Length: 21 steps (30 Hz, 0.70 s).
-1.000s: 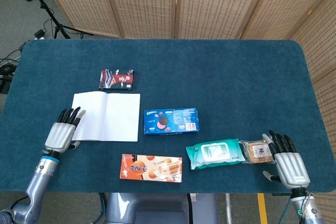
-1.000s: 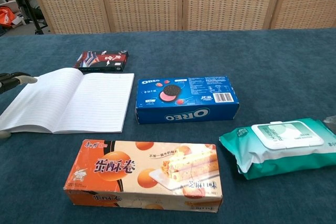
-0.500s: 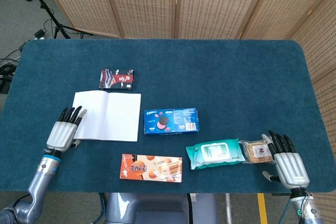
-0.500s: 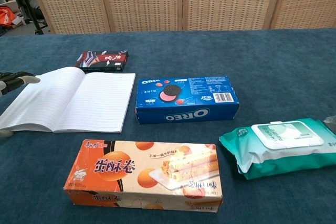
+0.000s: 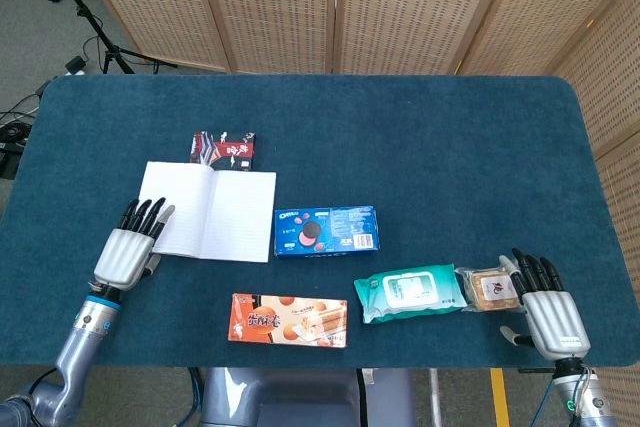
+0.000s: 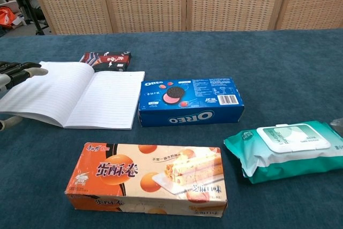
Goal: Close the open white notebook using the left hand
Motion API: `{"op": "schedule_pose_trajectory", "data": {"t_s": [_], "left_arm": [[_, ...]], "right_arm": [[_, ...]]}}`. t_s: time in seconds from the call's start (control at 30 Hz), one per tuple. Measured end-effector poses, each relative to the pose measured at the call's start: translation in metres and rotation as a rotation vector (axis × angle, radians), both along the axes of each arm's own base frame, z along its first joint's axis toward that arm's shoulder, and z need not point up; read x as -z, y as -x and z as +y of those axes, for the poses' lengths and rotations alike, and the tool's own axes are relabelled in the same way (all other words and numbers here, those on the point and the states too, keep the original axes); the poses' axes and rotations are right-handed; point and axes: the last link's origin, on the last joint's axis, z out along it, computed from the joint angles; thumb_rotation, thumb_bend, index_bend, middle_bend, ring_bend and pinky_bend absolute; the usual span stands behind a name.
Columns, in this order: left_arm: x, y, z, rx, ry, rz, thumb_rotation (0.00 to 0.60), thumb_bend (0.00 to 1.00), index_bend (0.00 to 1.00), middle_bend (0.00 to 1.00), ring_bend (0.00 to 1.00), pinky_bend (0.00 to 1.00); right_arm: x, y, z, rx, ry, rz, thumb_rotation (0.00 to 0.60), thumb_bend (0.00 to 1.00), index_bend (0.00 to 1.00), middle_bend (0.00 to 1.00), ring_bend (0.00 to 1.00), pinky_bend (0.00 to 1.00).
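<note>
The white notebook (image 5: 212, 213) lies open, lined pages up, on the left half of the blue-carpeted table (image 5: 450, 147). Its far edge touches or slightly overlaps a dark red-and-black packet (image 5: 223, 148); its right edge sits just beside a blue Oreo box (image 5: 326, 231). The robot's left hand (image 5: 132, 244) rests at the notebook's near-left corner, fingers extended together, with the fingertips (image 5: 146, 211) over the edge of the left page; in the chest view the same hand (image 6: 16, 72) shows at the frame's left border, its dark fingertips lying on the page, which appears slightly raised off the table there. It grips nothing. The right hand (image 5: 543, 305) hovers open near the table's front-right edge, fingers spread, just beside a small wrapped snack (image 5: 487, 288). A teal pack of wet wipes (image 5: 410, 293) sits touching that snack, and an orange egg-roll box (image 5: 289, 320) stands nearest the front edge.
</note>
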Motion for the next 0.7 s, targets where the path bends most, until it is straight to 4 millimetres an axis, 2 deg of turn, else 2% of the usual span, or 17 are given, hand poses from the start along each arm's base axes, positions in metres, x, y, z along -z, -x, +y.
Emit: {"op": "schedule_pose_trajectory", "data": {"t_s": [0.3,0.7], "left_arm": [[-0.004,-0.012,-0.001,0.080,-0.038,-0.002,0.600,0.36,0.00,0.00,0.00,0.00],[-0.014,-0.049,0.001,0.220,-0.115,-0.060,0.600,0.35,0.00,0.00,0.00,0.00]], "right_arm": [[-0.001,0.000,0.000,0.001,0.001,-0.001,0.600,0.05,0.00,0.00,0.00,0.00],[-0.002,0.000,0.000,0.000,0.005,-0.003,0.600,0.05,0.00,0.00,0.00,0.00]]}}
